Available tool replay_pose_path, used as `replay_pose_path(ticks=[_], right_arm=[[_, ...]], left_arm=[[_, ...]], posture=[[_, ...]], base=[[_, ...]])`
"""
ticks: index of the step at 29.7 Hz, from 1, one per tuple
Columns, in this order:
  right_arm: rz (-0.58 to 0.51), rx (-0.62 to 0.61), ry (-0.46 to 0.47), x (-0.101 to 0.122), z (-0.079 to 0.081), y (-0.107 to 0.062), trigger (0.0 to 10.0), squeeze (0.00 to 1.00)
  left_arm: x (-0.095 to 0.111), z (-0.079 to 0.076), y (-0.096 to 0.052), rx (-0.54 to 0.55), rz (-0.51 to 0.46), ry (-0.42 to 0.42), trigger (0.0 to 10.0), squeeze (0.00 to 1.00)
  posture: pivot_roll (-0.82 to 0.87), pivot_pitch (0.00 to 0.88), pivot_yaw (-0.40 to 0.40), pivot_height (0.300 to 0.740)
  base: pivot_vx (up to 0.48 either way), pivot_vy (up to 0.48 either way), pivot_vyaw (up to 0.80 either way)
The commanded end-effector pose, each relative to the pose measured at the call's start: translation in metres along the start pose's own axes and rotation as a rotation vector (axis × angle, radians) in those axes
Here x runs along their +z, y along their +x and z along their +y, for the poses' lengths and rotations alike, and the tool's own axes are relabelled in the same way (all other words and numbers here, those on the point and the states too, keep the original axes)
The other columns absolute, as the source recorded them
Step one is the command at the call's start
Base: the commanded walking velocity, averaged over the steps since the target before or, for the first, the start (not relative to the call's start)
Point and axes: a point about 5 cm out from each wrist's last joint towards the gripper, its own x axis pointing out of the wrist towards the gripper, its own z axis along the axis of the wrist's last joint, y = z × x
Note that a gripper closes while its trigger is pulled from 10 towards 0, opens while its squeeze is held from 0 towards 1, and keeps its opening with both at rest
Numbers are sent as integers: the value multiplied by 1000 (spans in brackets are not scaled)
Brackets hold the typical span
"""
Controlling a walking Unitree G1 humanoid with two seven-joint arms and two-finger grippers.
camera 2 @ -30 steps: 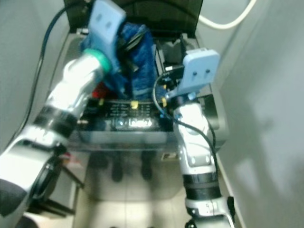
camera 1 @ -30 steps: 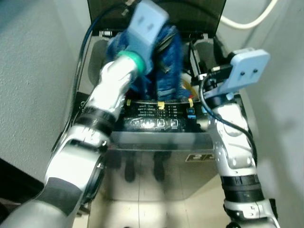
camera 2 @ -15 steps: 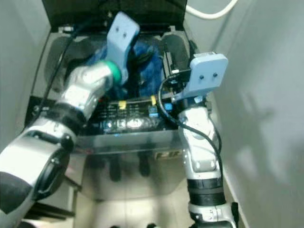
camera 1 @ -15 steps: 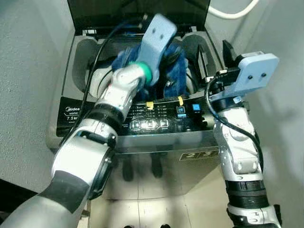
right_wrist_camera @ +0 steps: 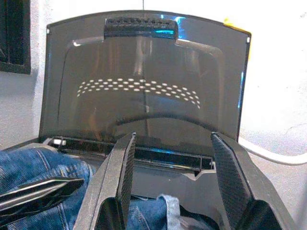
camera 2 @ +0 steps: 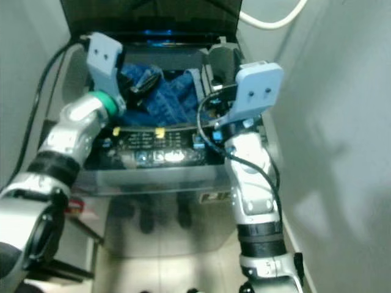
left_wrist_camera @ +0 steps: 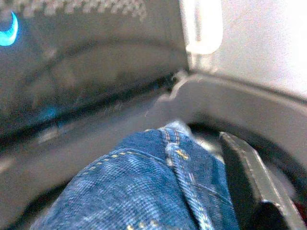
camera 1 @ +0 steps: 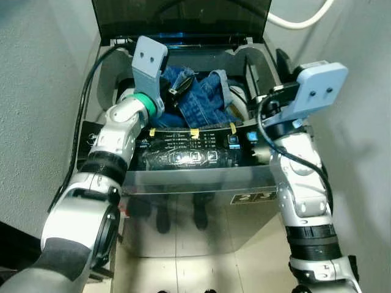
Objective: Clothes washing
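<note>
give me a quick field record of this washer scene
washer: top loader, lid up
jeans: blue denim, heaped in the tub opening, all behind its front edge
left gripper: down at the jeans, one finger beside the denim
right gripper: open, holding nothing, at the tub's right side, pointing at the lid
panel: lit buttons, yellow tape strips on its back edge
hose: white, on the wall behind

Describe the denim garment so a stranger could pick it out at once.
Find the grey top-loading washing machine with its dark lid raised. In its open tub, behind the control panel, lies the blue jeans. It is the only blue, stitched fabric there, bunched beside the left gripper.
</note>
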Motion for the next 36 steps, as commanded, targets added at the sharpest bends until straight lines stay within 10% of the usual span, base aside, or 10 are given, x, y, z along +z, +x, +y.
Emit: replay_pose_path(ticks=[1,8,20,36], right_arm=[[-8,-5,21,0,-2,0,10000,0],[90,-29,103,-19,-2,-11,10000,0],[241,-96,186,-48,-22,-30,10000,0],[211,-59,203,-47,-13,-20,10000,0]], left_arm=[[30,-5,-2,-29,-137,110,10000,0],[68,-26,-19,-22,-277,261,10000,0],[33,-38,-79,281,-135,-3,10000,0],[14,-17,-85,364,60,-136,10000,0]], posture=[[42,140,14,740],[69,105,6,740],[113,34,-53,740],[123,34,-45,740]], base=[[0,0,0],[0,0,0],[0,0,0],[0,0,0]])
